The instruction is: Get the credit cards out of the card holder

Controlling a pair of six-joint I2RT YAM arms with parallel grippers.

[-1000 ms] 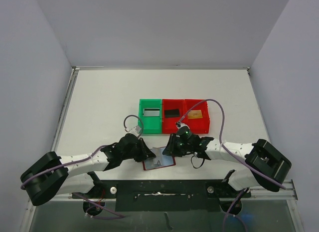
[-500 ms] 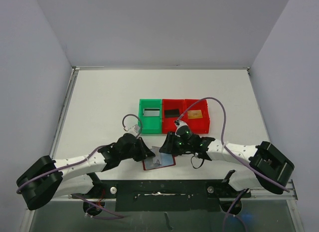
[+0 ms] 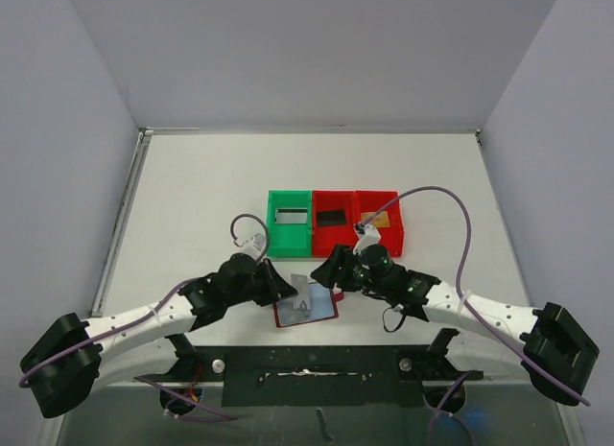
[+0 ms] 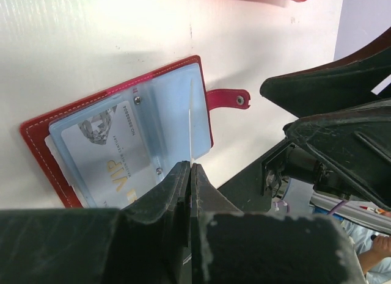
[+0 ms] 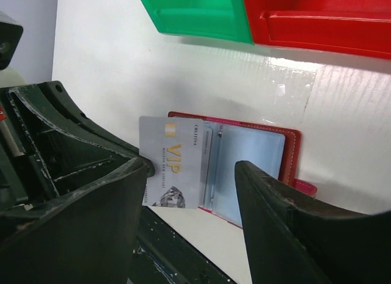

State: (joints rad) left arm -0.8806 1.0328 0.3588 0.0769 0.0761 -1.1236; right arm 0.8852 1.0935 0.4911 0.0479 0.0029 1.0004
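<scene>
- card holder [image 4: 174, 101] lies open on the table [image 3: 192, 197], near edge, between the two arms; red tab [image 4: 227, 99] sticks out to the side
- left gripper [image 4: 190, 169]: jaws pressed together, they pinch a silver VIP card, seen edge-on as a pale line running into the tips
- right gripper [image 5: 192, 168]: fingers spread wide, nothing held, hanging over the holder
- VIP card [image 5: 171, 162], silver-grey, out of its pocket; in the right wrist view the left gripper holds it above the holder, just beside one right finger
- already out: silver card [image 3: 291, 216] in the green bin [image 3: 288, 237], black card [image 3: 331, 218] and gold card [image 3: 377, 219] in the red bins [image 3: 331, 239]
- step, my read: right arm takes the VIP card from the left gripper; another is still in the holder
- do it well: bring the fingers down on the exposed end only, one above and one below
- take the card away only once the left gripper lets go
- left pinch should hold firm until the right has gripped the card, then open
- risk: thin slick card, a shallow bite slips
</scene>
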